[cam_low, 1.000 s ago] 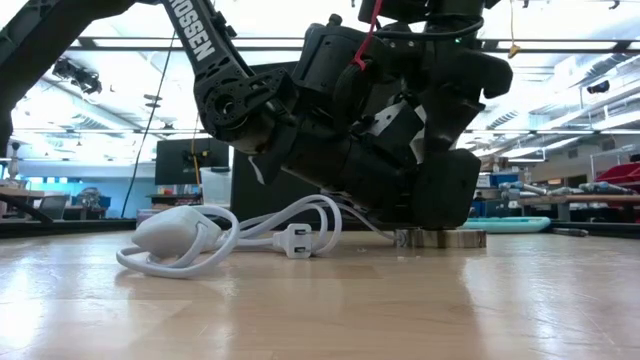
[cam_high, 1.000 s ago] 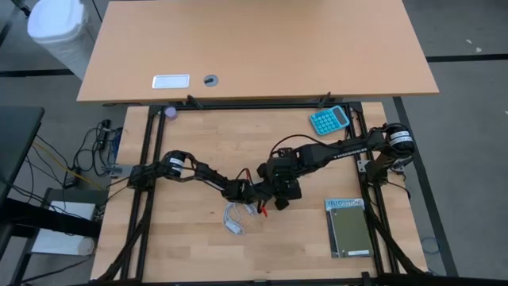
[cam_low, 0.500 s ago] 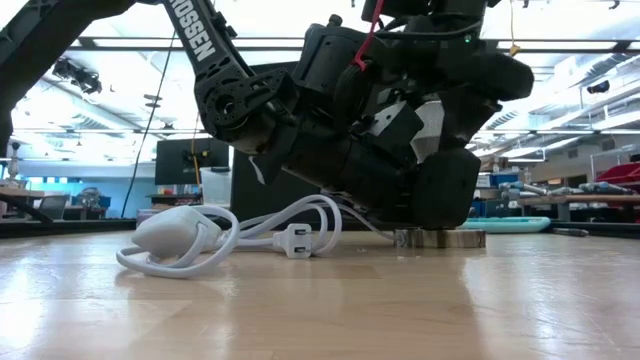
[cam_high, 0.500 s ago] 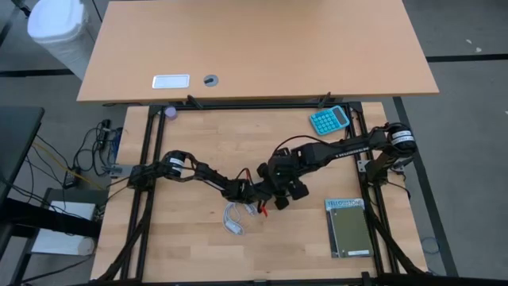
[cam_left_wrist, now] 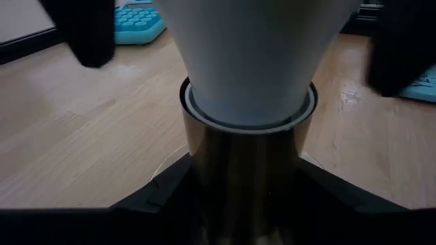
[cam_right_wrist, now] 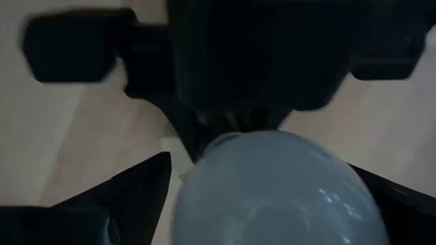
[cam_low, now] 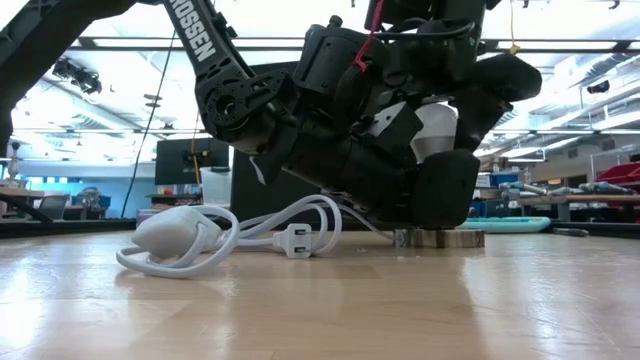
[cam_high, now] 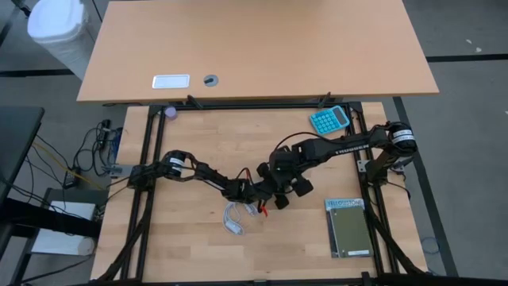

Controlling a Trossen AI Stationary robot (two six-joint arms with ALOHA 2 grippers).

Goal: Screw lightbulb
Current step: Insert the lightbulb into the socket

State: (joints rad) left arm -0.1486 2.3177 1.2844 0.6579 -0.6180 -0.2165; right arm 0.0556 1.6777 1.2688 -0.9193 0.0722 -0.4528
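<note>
lightbulb [cam_left_wrist: 248, 61] seated base-first in the metal socket [cam_left_wrist: 246, 170] mid-table, my left gripper [cam_high: 252, 193] pinching that socket, my right gripper [cam_high: 279, 193] spread around the bulb's dome, long axis standing upright

The tabletop [cam_high: 198, 246] is pale wood planks set in a black frame. On it lie a teal calculator [cam_high: 329, 120] near the far right corner, a dark green book [cam_high: 349, 228] at the right near edge, a coiled white cable [cam_low: 235, 234] with its plug near the middle, and a round grey socket disc [cam_low: 440, 238] just beside the cable. A small purple ball [cam_high: 170, 113] sits at the far left corner
</note>
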